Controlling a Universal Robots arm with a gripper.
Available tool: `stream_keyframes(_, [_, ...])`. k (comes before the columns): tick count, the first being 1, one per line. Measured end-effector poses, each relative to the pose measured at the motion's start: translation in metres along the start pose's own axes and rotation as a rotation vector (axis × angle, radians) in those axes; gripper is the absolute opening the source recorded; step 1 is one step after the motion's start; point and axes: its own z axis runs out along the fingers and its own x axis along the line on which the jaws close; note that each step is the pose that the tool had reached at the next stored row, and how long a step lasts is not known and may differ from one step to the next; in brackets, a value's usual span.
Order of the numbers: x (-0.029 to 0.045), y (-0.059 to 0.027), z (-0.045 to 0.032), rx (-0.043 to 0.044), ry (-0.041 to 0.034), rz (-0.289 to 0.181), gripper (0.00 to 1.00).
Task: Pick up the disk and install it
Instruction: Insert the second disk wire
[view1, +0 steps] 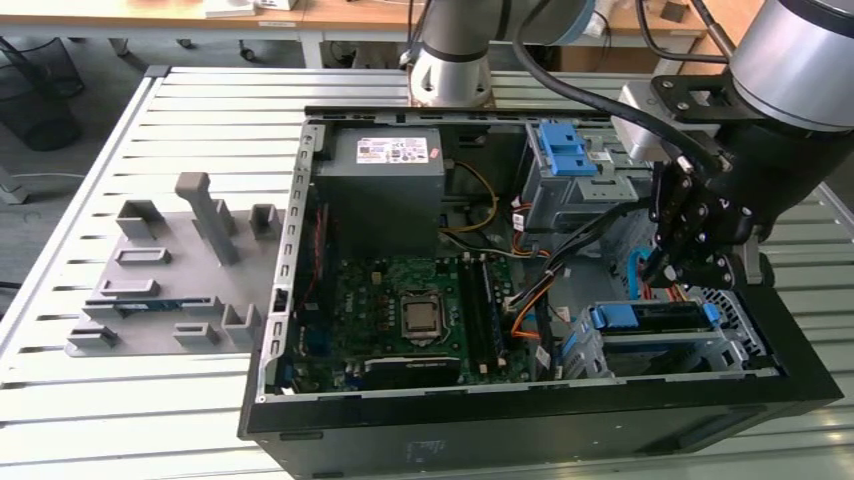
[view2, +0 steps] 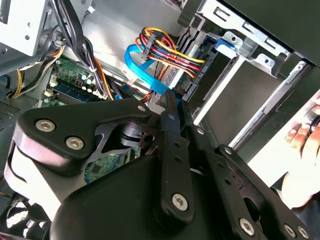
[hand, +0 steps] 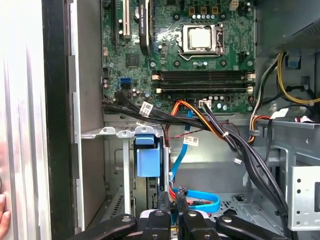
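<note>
The disk, a drive framed by a blue plastic carrier, sits in the metal drive cage at the front corner of the open computer case, on the exterior view's right. Its blue carrier tab shows in the first wrist view. My gripper hangs just above the cage, beside the blue data cable. The fingers lie together in both wrist views, almost shut, with something thin, probably a cable, held between them. Their tips reach down next to the cable connectors behind the disk.
The case lies open on a slatted metal table, with its motherboard, power supply and cable bundles exposed. A grey fixture plate lies at the exterior view's left. A person's hand rests outside the case wall.
</note>
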Motion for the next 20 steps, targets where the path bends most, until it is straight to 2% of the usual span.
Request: stream_keyframes(20, [0.0031,-0.0001,0.0014,0.0000,0.0003,0.000,0.16])
